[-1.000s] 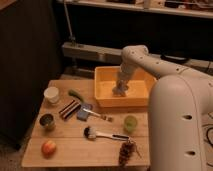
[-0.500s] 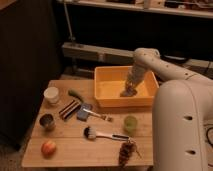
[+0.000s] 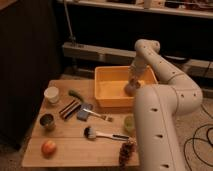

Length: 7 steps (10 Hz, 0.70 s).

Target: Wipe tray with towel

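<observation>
Well, the towel (image 3: pixel 130 92) is a small blue-grey bunch on the floor of the tray (image 3: pixel 107 92), toward its right wall. The end effector (image 3: pixel 132 85) comes down onto it from above with its fingers pressed together on the cloth, so the towel sits pinched at the tip and touches the tray's bottom. The tray is a yellow-orange bin with raised walls, standing at the back right of the wooden desk (image 3: pixel 75 146). The white arm (image 3: pixel 160 120) rises large in the foreground at the right, bends over behind the tray and drops into it. Just in front of the tray's left corner lies a flat grey-blue block (image 3: pixel 84 114) with a fork (image 3: pixel 100 116) resting across it. Left of the block is a dark striped bundle (image 3: pixel 69 108), and behind that a small green vegetable (image 3: pixel 76 94) lies beside a white cup (image 3: pixel 51 94). Nearer the front left stand a dark tin (image 3: pixel 47 121) and a red-orange apple (image 3: pixel 48 147). A brush (image 3: pixel 102 134) with a pale handle lies in the middle front. A small green cup (image 3: pixel 129 122) stands close to the arm, and a dark cluster that looks like grapes (image 3: pixel 126 151) lies at the front edge. Cables (image 3: pixel 200 140) loop on the floor at the right.
</observation>
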Each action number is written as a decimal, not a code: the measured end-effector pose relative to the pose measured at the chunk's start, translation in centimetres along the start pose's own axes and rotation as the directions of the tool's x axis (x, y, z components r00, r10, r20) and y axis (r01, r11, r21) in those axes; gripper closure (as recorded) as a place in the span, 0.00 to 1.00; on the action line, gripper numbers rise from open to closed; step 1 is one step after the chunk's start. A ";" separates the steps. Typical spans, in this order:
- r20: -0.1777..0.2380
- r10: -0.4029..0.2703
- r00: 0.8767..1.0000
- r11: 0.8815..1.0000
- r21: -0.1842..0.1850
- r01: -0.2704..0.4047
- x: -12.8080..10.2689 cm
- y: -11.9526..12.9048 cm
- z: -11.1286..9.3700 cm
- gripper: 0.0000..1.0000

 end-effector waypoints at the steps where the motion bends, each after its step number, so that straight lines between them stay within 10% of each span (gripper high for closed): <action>1: 0.004 -0.005 1.000 1.000 0.008 0.005 -0.4 0.2 -0.2 1.00; 7: 0.006 -0.009 1.000 1.000 0.017 0.009 -0.7 0.3 -0.2 1.00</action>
